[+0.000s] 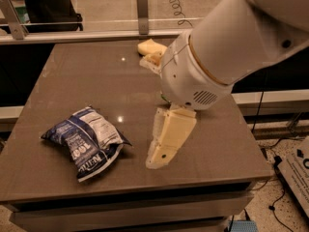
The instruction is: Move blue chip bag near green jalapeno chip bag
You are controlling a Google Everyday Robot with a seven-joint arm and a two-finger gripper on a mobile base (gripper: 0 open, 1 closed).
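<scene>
The blue chip bag [87,141], crinkled navy foil with white lettering, lies on the front left of the brown table [87,81]. My gripper [161,156] hangs over the front middle of the table, just right of the bag and not touching it. Its cream tips point down towards the tabletop. The large white arm [227,47] reaches in from the upper right. The green jalapeno chip bag is hidden behind the arm.
A yellow sponge [150,47] lies at the back of the table, partly behind the arm. A rail with metal posts [142,4] runs behind the table. The table's right edge drops to a floor with cables [282,144].
</scene>
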